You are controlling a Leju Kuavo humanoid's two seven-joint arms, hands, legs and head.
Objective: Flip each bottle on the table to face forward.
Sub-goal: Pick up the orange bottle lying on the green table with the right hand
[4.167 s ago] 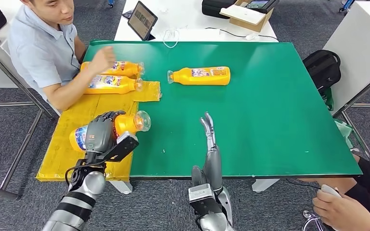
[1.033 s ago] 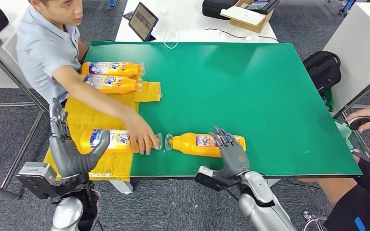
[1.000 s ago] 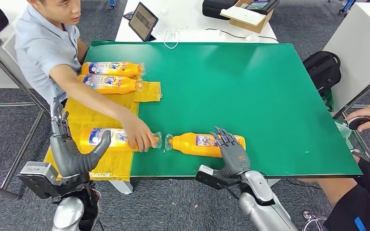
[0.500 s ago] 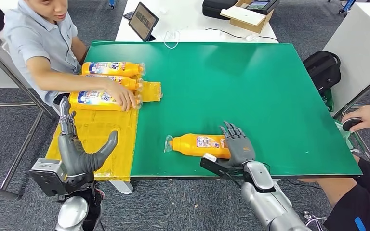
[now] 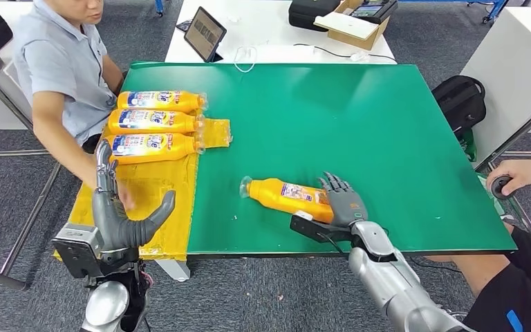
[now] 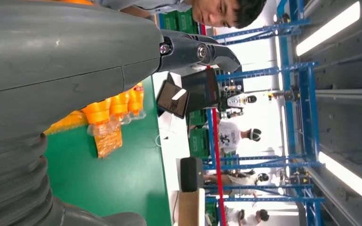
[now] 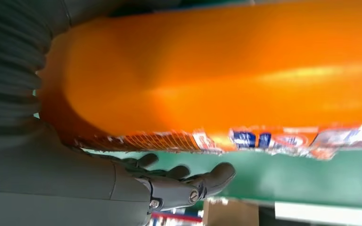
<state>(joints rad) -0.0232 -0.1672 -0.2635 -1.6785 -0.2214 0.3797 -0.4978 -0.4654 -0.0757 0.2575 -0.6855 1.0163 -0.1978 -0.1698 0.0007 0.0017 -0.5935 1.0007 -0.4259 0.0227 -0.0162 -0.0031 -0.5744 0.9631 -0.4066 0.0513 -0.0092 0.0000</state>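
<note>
Since a moment ago the orange bottle (image 5: pixel 287 198) has skewed on the near desk (image 5: pixel 359 124), right hand (image 5: pixel 344 202) fingers grasping its base; left hand (image 5: pixel 121 218) released; slick, light, probably best held mid-body.

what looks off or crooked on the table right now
One orange bottle lies apart from the rest, slanted on the green table, its base at the right robot hand. The other three bottles lie neatly side by side on the yellow mat. No spill or damage shows.
</note>
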